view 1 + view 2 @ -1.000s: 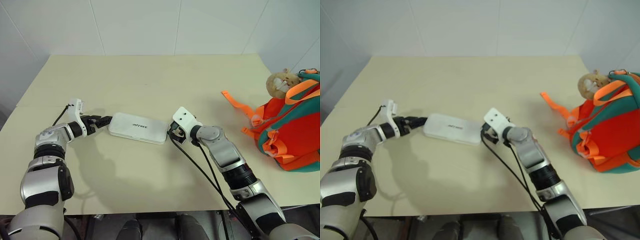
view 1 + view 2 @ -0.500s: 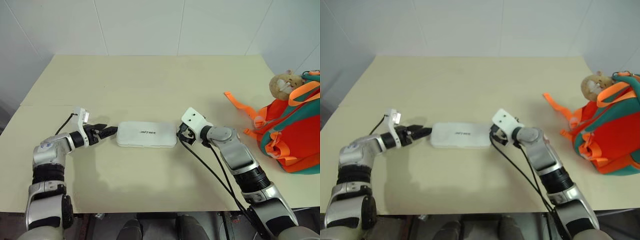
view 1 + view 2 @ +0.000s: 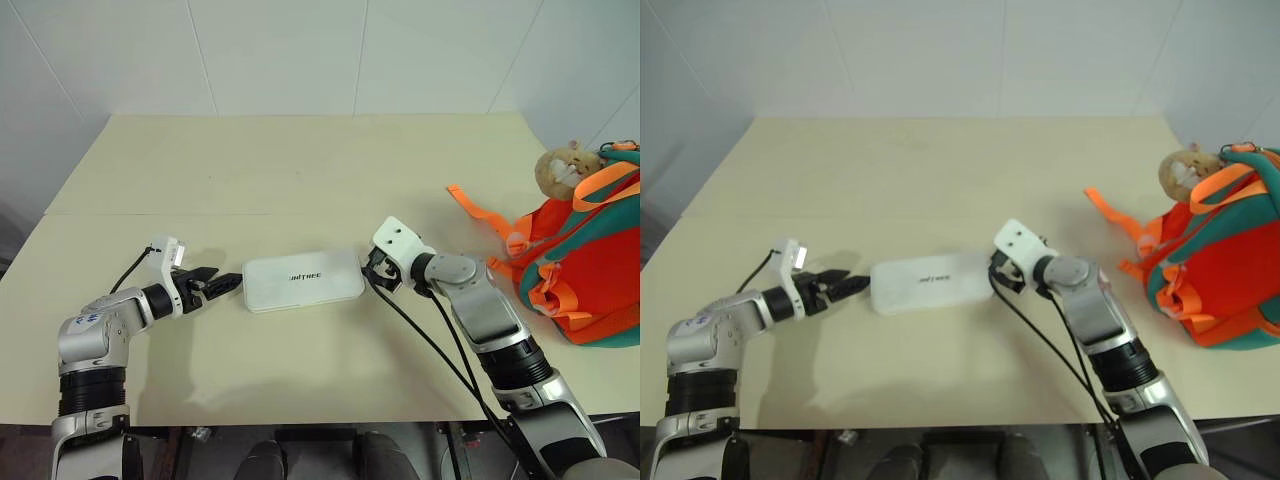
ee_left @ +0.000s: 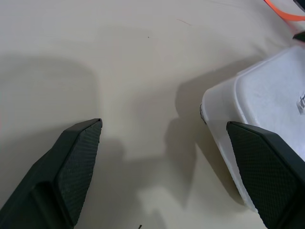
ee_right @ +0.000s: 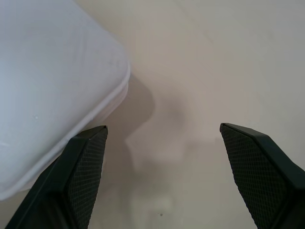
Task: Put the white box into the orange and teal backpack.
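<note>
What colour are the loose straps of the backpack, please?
Orange; the straps of the backpack lie on the table, clearest in the left eye view.

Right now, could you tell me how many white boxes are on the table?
1. The white box lies flat on the table, between the left claw and the right claw. Whether the orange and teal backpack hides another cannot be told.

One white box, one backpack

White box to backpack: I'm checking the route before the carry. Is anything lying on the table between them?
Nothing stands between the white box and the orange and teal backpack except the right gripper at the box's end and a loose orange strap.
</note>
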Motion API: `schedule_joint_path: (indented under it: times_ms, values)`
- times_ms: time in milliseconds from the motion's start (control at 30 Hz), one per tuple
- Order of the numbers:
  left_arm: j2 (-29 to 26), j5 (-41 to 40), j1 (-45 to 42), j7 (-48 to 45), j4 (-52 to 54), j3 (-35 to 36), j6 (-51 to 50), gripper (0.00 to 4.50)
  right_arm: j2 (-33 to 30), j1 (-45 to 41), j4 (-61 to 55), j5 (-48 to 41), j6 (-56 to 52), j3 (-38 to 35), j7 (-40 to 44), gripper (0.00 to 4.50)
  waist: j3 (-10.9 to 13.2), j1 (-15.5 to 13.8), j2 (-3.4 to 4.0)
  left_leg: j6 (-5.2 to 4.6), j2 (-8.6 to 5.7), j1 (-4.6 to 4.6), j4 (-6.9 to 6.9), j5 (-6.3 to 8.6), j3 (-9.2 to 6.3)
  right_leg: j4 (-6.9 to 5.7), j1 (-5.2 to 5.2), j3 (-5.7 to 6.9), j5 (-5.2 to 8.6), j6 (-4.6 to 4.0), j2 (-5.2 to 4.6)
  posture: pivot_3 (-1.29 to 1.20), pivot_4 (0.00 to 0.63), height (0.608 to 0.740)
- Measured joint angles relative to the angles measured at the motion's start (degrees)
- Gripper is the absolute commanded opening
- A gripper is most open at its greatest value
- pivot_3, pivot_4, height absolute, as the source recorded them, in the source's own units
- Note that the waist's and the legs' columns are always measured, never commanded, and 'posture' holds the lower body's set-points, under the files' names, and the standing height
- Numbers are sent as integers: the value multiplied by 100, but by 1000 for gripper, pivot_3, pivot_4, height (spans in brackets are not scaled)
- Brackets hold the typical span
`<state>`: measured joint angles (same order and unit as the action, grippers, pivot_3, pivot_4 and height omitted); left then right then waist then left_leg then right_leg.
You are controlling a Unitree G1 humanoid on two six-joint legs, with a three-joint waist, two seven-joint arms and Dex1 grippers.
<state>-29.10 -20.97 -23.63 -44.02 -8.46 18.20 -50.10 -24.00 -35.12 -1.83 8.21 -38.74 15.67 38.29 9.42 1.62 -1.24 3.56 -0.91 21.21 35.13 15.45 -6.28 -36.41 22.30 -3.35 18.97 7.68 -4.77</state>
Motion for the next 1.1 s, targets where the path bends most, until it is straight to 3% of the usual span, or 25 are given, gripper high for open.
schedule_joint_path:
  times_ms: [267, 467, 833, 1100]
  values:
    - [-32, -104, -86, -11, -338, 10, 116, 4471, 4, 6, 11, 111, 20, 126, 48, 4500, -10, 0, 15, 0, 2, -13, 0, 0, 0, 0, -9, 3, 0, -1, 2, 0, 150, 740]
    - [-20, -147, -265, -58, -807, 10, 303, 4471, 77, 25, 239, 169, 227, 159, 28, 4500, -10, 5, 18, 0, 11, -82, -10, 0, -3, 36, -92, 12, -20, -10, 11, 0, 150, 740]
    - [-56, -250, -370, -77, -1054, -25, 334, 4471, 85, 3, 539, 171, 629, 117, 22, 4500, -10, -1, 18, 0, 10, -81, -9, -1, -4, 46, -94, 10, -34, -5, 11, 0, 150, 740]
    - [-387, -173, -444, -126, -1071, -370, 325, 4471, 127, -69, 677, 204, 726, 71, -8, 4500, -8, 10, 22, 1, 12, -82, -15, -1, -4, 48, -90, 10, -36, -7, 12, 0, 150, 740]
